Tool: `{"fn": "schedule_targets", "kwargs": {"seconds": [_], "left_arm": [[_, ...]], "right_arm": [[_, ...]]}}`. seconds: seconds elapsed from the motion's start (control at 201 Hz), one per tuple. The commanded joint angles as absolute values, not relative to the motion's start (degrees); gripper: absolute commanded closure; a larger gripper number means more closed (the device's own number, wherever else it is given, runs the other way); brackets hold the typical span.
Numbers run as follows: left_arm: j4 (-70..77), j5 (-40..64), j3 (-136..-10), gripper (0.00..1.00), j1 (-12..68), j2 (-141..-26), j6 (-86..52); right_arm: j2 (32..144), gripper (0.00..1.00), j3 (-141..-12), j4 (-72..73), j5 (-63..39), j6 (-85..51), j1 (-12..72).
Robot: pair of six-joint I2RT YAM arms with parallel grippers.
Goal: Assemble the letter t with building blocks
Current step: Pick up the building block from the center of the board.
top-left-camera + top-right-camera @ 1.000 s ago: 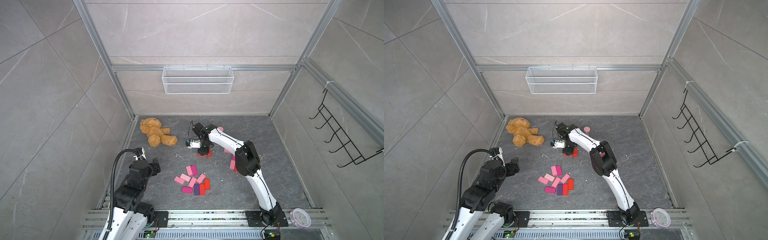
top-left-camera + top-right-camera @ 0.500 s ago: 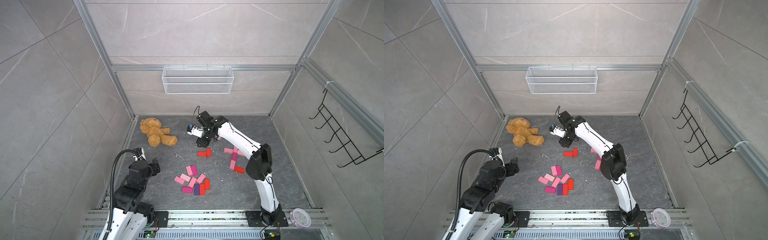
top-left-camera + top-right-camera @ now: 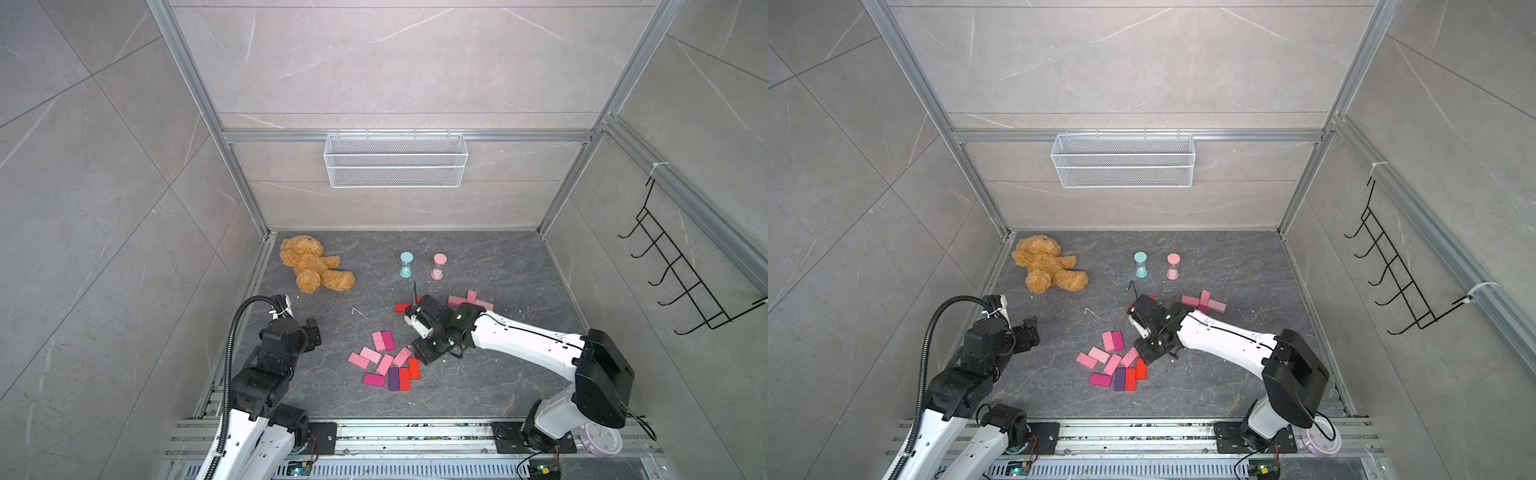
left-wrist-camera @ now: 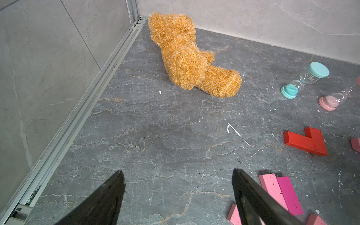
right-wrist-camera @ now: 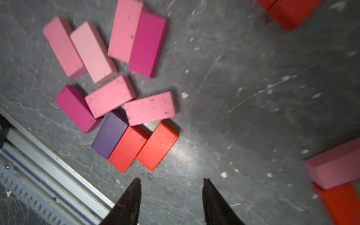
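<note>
Jaws, right: the right gripper (image 5: pixel 171 180) stands parted, with only bare floor (image 5: pixel 253 116) between its fingertips, grasping nothing.
Jaws, left: the left gripper (image 4: pixel 177 171) is spread wide and empty over bare floor.
Right gripper place: in both top views it hangs at the right edge of the loose pile (image 3: pixel 386 361), just beside the pile's red pair (image 5: pixel 144 148).
Left gripper place: left of the pile, not touching it.
Loose pile: building blocks lying flat near the front of the floor, light pink, magenta, two red and one purple block (image 5: pixel 110 134), several touching edge to edge.
Red corner: two more red blocks (image 4: pixel 307 141) meet at a right angle behind the pile, partly hidden by the right arm in the top views.
Pink cross: pink and magenta blocks (image 3: pixel 1204 302) form a cross shape farther back on the right.
Teddy bear: the teddy bear (image 3: pixel 313 266) lies by the far left corner, well apart from the blocks.
Timers: a teal hourglass (image 3: pixel 406 264) and a pink hourglass (image 3: pixel 438 266) stand upright side by side behind the blocks.
</note>
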State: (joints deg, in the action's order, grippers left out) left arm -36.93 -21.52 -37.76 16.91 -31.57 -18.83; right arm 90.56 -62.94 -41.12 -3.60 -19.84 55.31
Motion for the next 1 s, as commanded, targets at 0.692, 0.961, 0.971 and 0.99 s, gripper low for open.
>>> {"fn": "schedule_targets", "kwargs": {"seconds": [0.692, 0.961, 0.971, 0.99], "left_arm": [[-36.12, -21.97, -39.07, 0.11, 17.17, -30.49, -18.76], [-36.13, -22.02, -39.09, 0.11, 17.16, -30.67, -18.71], [-36.12, -21.85, -39.04, 0.11, 17.17, -30.63, -18.7], [-36.12, -21.97, -39.07, 0.11, 17.15, -30.66, -18.65]], "right_arm": [[98.26, 0.53, -56.36, -31.77, 4.94, -41.46, 59.41], [98.46, 0.53, -55.56, -34.36, 7.38, -41.05, 59.41], [98.44, 0.53, -55.6, -34.36, 7.38, -40.98, 59.41], [98.44, 0.53, -55.59, -34.32, 7.38, -40.91, 59.41]]}}
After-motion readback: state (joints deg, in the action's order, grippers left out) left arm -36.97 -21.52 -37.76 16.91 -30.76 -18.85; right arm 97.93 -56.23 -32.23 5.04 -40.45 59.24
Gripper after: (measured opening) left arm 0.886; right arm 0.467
